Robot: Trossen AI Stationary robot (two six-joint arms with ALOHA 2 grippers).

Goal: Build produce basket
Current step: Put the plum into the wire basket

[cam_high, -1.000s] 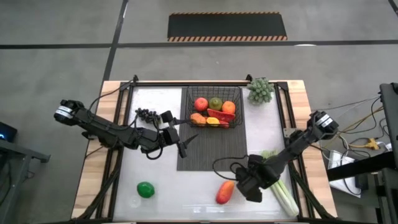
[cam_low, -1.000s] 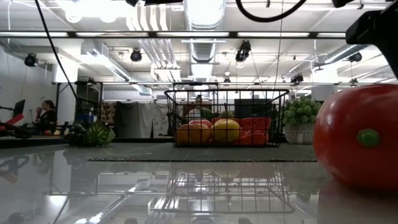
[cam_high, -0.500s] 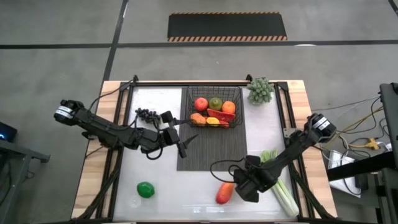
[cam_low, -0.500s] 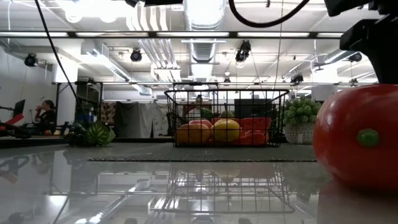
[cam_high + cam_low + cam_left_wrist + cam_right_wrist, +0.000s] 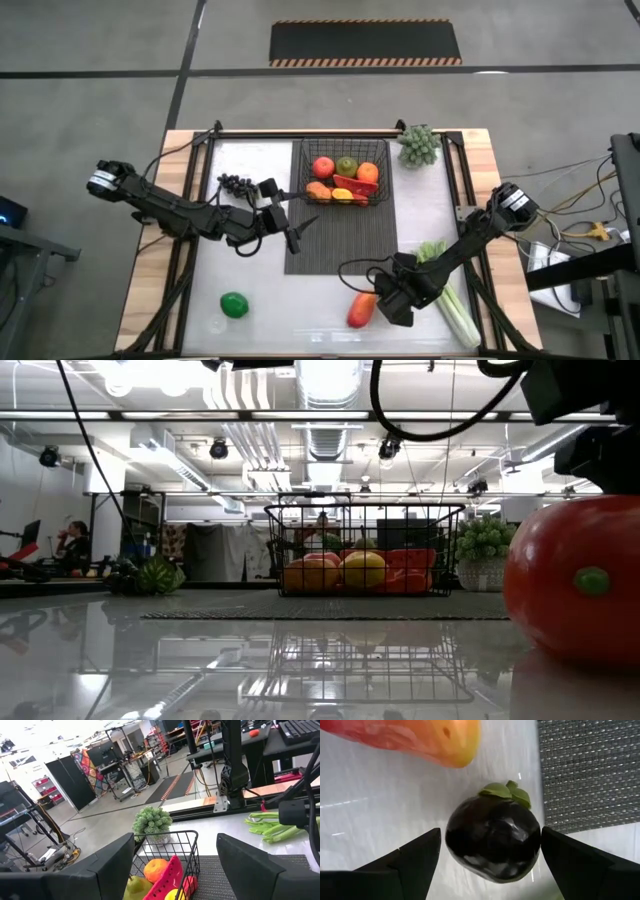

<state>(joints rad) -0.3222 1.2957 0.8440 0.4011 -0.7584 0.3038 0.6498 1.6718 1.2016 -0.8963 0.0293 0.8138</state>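
The black wire basket (image 5: 345, 180) stands at the far end of the dark ribbed mat (image 5: 335, 245) and holds several fruits. My right gripper (image 5: 385, 300) is low over the table's near right, beside the red-orange mango (image 5: 362, 310). It is open, and its fingers stand on either side of a dark purple fruit with green leaves (image 5: 492, 840) that rests on the table. The gripper hides that fruit in the high view. My left gripper (image 5: 300, 228) is open and hovers over the mat, facing the basket (image 5: 167, 855).
Dark grapes (image 5: 235, 183) lie left of the basket and a green fruit (image 5: 234, 305) near the left front. The celery stalk (image 5: 450, 295) lies under my right arm. A small potted plant (image 5: 418, 145) stands at the far right. The mango looms large in the low view (image 5: 575, 590).
My right gripper has moved a little toward the table's left and near edge, closer to the mango. In the low view the arm has come further down into the picture. The left arm has kept still.
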